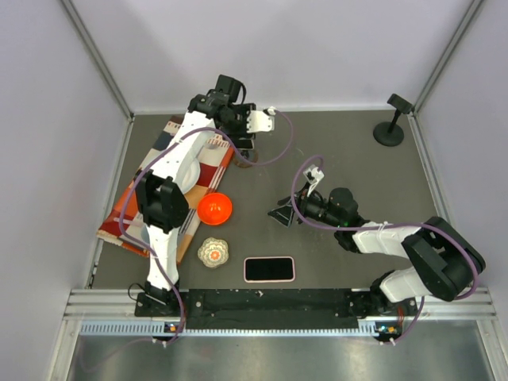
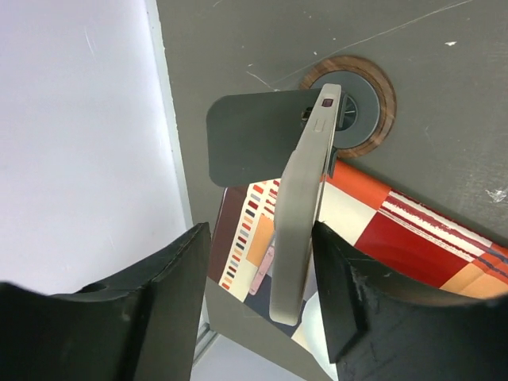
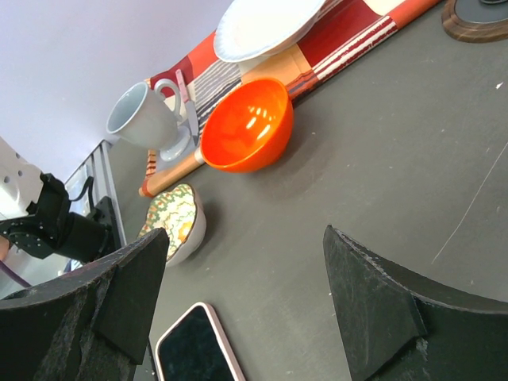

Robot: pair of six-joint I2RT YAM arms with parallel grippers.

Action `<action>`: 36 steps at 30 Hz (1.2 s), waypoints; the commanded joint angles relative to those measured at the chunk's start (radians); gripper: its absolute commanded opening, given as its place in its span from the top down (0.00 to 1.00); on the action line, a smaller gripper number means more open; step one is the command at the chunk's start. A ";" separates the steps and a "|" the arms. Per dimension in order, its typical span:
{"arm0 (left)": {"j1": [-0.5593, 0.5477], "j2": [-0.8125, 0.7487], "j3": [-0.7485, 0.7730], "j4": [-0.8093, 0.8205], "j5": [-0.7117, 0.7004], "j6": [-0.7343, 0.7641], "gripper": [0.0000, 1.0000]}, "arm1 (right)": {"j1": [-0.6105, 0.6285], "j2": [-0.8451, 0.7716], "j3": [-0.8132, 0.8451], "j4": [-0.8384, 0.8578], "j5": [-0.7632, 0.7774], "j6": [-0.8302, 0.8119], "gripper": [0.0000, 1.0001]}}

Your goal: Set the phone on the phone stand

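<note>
Tabletop [image 1: 349, 159] in dark grey is bounded by pale walls. A striped red, orange and white mat [image 1: 119, 222] is laid along its left side, and a white plate [image 3: 266, 28] and a white mug [image 3: 143, 115] are seen on it. An orange bowl [image 1: 214, 208] stands just off the mat's right edge, with a small patterned bowl [image 1: 213, 252] nearer the arm bases.

One phone [image 1: 269, 269] is laid flat, screen up, close to the near edge between the two arm bases, just right of the patterned bowl. It is well apart from the phone stand [image 2: 305, 198], which is set on a round wooden base at the far end of the mat. A second, black stand [image 1: 391, 125] is placed in the far right corner.

The left gripper [image 2: 260, 238] is held over the phone stand with its jaws spread. Another phone, seen edge-on at the stand, is framed between them, and contact cannot be told. The right gripper [image 3: 246, 234] is held low over bare table at mid-table, jaws parted and nothing between them, with the flat phone near its left finger in the wrist view.
</note>
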 commanded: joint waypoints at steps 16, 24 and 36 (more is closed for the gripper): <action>0.010 0.022 -0.003 0.188 -0.030 0.024 0.07 | -0.006 0.021 0.036 0.073 -0.031 0.005 0.21; 0.016 0.061 0.027 0.134 0.033 0.030 0.12 | -0.007 0.023 0.036 0.071 -0.033 0.006 0.21; 0.023 0.117 0.040 0.166 0.018 0.033 0.35 | -0.007 0.029 0.043 0.071 -0.034 0.008 0.21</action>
